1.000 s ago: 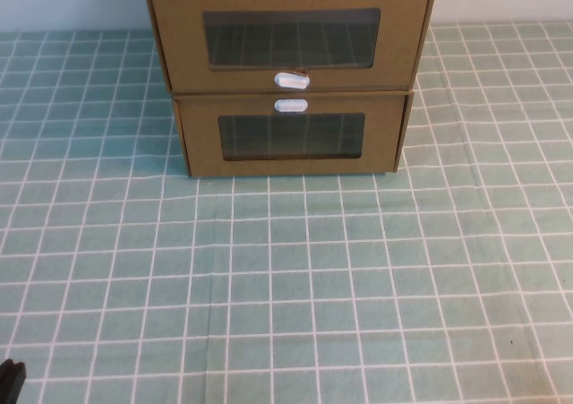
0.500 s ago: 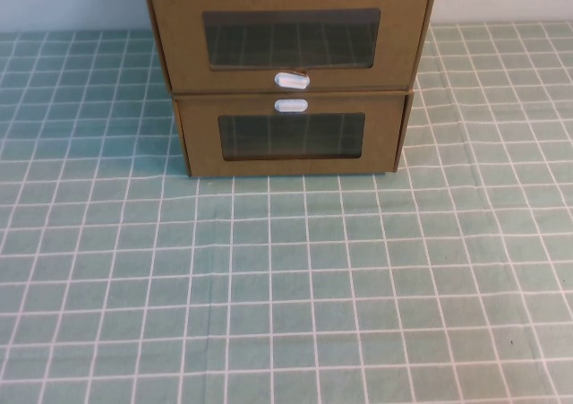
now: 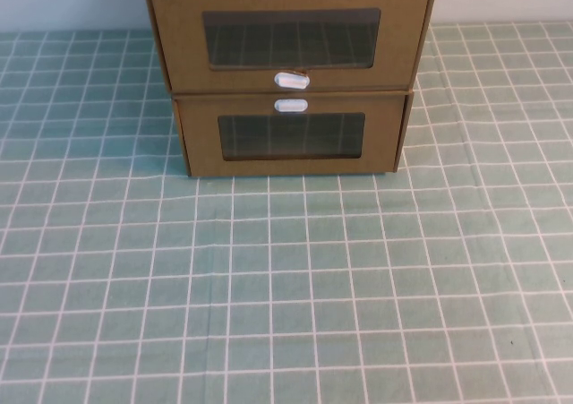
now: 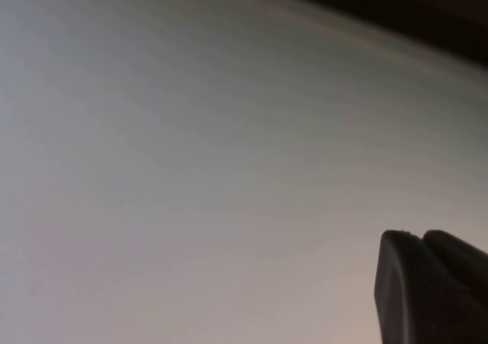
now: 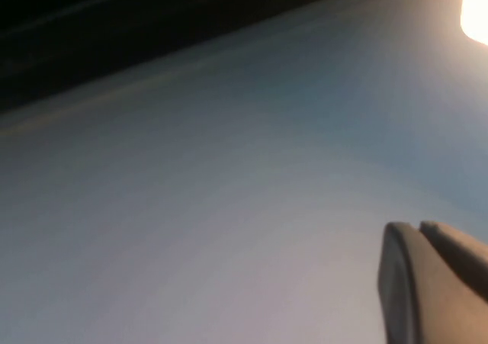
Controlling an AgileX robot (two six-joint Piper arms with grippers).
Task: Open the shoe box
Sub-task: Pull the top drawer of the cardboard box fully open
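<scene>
High view showed the cardboard shoe box (image 3: 291,135) closed, long axis crosswise, white pull tab (image 3: 291,106) facing the robot. The left gripper (image 4: 422,241) and right gripper (image 5: 419,233), both clenched empty, sat outside that frame, with the box well apart from either's fingers and neither judged nearer.

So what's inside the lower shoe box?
The lower shoe box shows only faint grid lines through its window, no shoes; whatever lies behind the cardboard front is hidden. The left pincer and right pincer are both shut, outside the high view.
</scene>
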